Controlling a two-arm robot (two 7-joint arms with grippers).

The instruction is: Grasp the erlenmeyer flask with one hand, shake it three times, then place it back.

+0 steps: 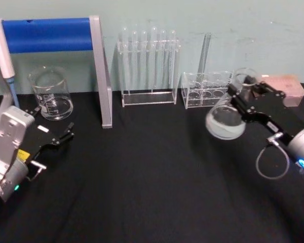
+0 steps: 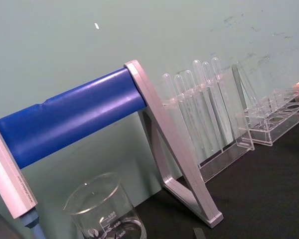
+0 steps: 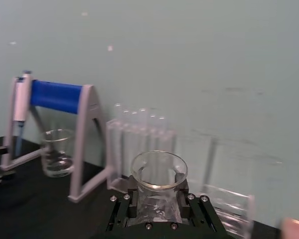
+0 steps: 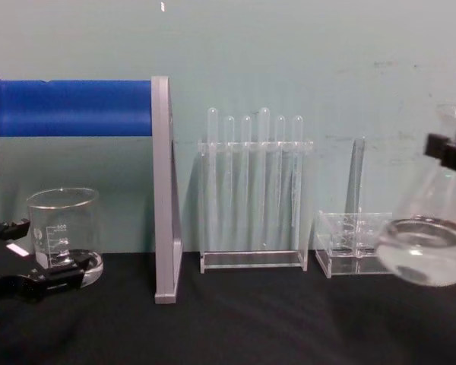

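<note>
My right fingers pinch the flask by its neck, off the surface. A hard shake could make it slip and smash. My left fingers sit open by the beaker.

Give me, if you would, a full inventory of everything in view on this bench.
erlenmeyer flask: one, clear glass, right side, tilted and held off the table
beaker: one, clear with white markings, back left
stand: one, blue bar with grey legs, back left
pipette: one, white and blue, hanging at the stand's left end
tall rack: one, clear, back centre
test tubes: six, clear, upright in the tall rack
low rack: one, clear, right of the tall rack
tube: one, clear, upright in the low rack
block: one, pinkish, back right
table: one, black
left hand: black, open, low beside the beaker
right hand: black, shut on the flask's neck
</note>
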